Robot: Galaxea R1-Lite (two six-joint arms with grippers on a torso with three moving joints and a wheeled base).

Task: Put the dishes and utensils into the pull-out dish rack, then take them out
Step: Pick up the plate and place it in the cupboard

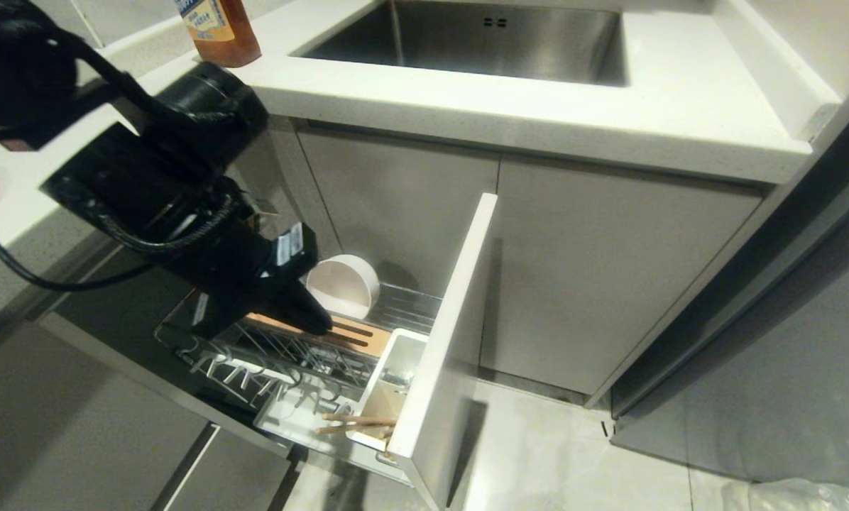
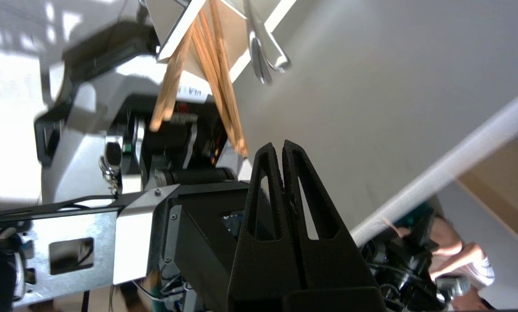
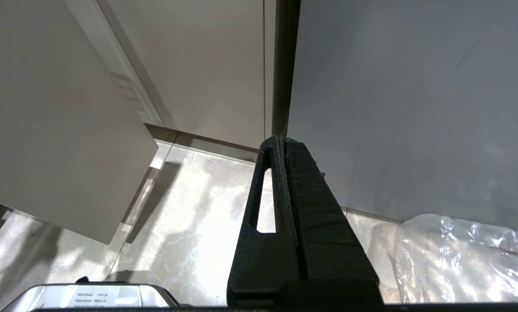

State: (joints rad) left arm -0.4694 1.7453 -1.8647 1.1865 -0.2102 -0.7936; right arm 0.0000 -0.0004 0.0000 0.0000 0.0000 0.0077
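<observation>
Cream-white bowl [image 1: 344, 285], pale wooden chopsticks [image 1: 357, 424], amber bottle [image 1: 220, 30]

The pull-out dish rack [image 1: 304, 362] is standing open at lower centre, wire prongs showing. A cream-white bowl [image 1: 344, 285] is resting on edge behind the wooden strip. Chopsticks [image 1: 357, 423] are leaning in the white caddy [image 1: 390, 387], beside what is probably the fork [image 2: 265, 47].

The pull-out dish rack [image 1: 339, 369] stands drawn out from under the counter left of the sink, its flat pale front panel [image 1: 446, 333] at the outer end. A cream-white bowl [image 1: 344, 285] sits tilted on its side at the rack's far side. A slotted wooden strip [image 1: 357, 335] crosses the rack's middle. In the white utensil caddy [image 1: 389, 387], just behind the front panel, stand the chopsticks [image 1: 357, 424] and a fork [image 2: 263, 52]. The white surface [image 1: 609, 121] above carries an amber bottle [image 1: 218, 28] at its left corner.
</observation>
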